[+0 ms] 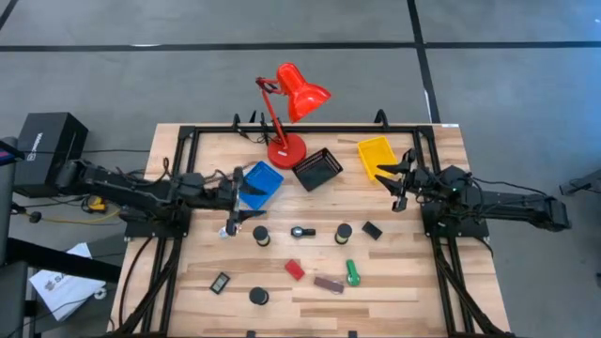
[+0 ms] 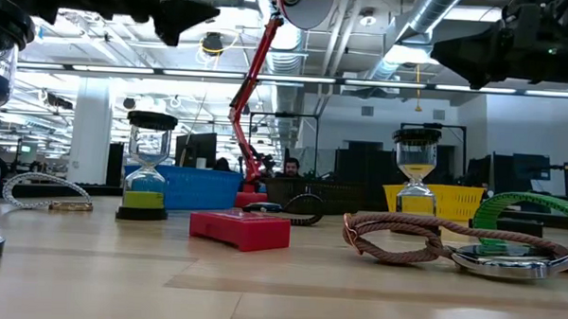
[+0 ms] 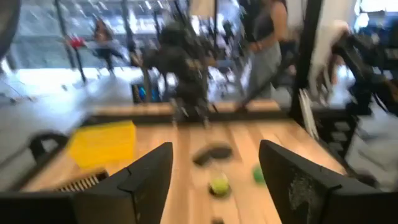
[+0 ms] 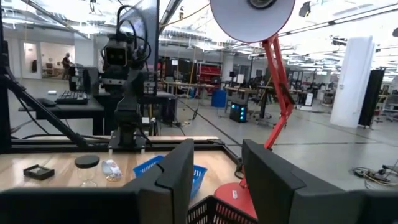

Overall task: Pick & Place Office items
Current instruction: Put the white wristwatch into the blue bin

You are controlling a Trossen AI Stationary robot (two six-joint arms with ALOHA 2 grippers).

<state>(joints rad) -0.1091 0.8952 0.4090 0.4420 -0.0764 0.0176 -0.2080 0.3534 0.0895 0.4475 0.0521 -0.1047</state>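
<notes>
The office items lie spread over the wooden table's middle and near part. Among them are black round pieces [image 1: 260, 235] that show as small hourglasses [image 2: 147, 169] in the low view. There are also a red block [image 1: 295, 269], a watch with a brown braided strap, a watch with a green strap, small black rectangles [image 1: 372, 229] and a watch with a whitish-silver strap. My left gripper [image 1: 237, 192] hangs above the table by the blue tray's left edge, open, with nothing between its fingers [image 3: 214, 180]. My right gripper [image 1: 392, 185] hangs beside the yellow tray, also open and empty [image 4: 217, 180].
A blue tray [image 1: 258, 185], a black tray [image 1: 317, 169] and a yellow tray [image 1: 376, 155] stand in a row at the table's far side. A red desk lamp [image 1: 286, 145] stands behind them. Black frame rails [image 1: 178, 178] run along the left, right and far edges.
</notes>
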